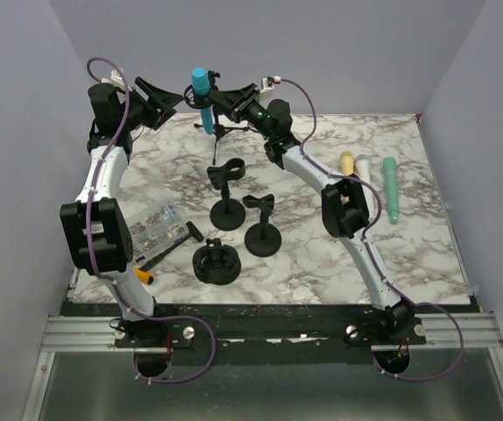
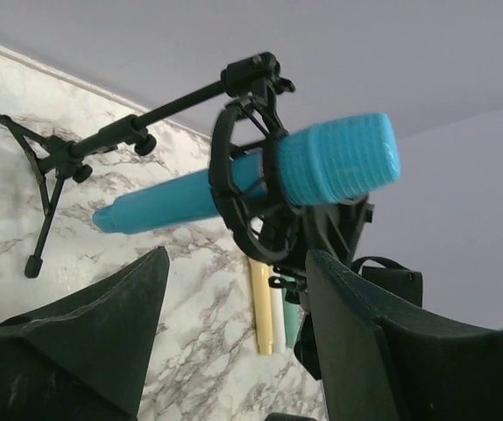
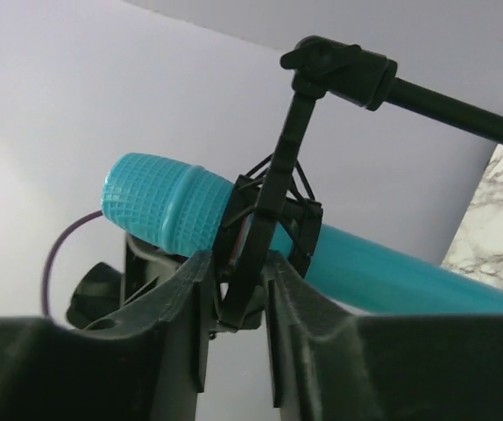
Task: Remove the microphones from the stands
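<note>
At the far side, the blue microphone [image 1: 200, 86] is seated in the stand [image 1: 220, 132]'s shock mount [image 3: 265, 219], which is pinched by the right gripper [image 3: 238, 303]. The left gripper [image 2: 238, 259] is held wide apart, empty, just left of the microphone.

Above microphone [image 1: 201, 88] unobstructed; left of it occupied by spread left hand [image 1: 160, 95]; right blocked by right hand [image 3: 237, 263] clamped on shock mount [image 2: 219, 175].

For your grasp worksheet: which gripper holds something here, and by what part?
The right gripper clamps the stand's shock mount at its lower rim; the left gripper is open, holding nothing.
</note>
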Action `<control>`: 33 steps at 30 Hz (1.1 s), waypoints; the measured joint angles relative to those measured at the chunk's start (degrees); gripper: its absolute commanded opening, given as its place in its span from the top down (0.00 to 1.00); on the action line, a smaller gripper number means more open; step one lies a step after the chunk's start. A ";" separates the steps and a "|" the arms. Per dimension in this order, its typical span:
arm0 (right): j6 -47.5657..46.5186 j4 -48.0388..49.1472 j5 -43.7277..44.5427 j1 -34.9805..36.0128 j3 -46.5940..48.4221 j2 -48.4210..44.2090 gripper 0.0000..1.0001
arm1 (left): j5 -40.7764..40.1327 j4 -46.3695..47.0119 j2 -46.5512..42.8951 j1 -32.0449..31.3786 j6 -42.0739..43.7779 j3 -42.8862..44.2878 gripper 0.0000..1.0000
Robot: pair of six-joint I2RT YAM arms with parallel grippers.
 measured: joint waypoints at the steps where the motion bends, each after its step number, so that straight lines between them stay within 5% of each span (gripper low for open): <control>1: -0.09 -0.63 0.24 0.00 0.44 0.28 0.80 | 0.00 -0.24 -0.74 0.00 0.50 -0.46 0.35; 7: 1.64 -3.48 2.47 0.15 1.07 0.72 0.97 | -0.39 -4.44 -10.05 0.00 4.74 -4.74 0.34; 12: 1.75 -3.10 3.48 0.07 -2.60 -1.57 0.99 | -0.59 -6.01 -19.91 0.00 8.07 -8.96 0.33; 24: 5.07 -0.39 1.42 -6.12 -31.85 -21.40 0.99 | -0.28 -7.32 -30.32 -2.14 10.03 -19.98 0.32; 33: 9.64 6.80 -5.09 -14.32 -52.35 -34.14 0.99 | -1.49 -8.90 -37.05 -9.75 12.44 -20.92 0.31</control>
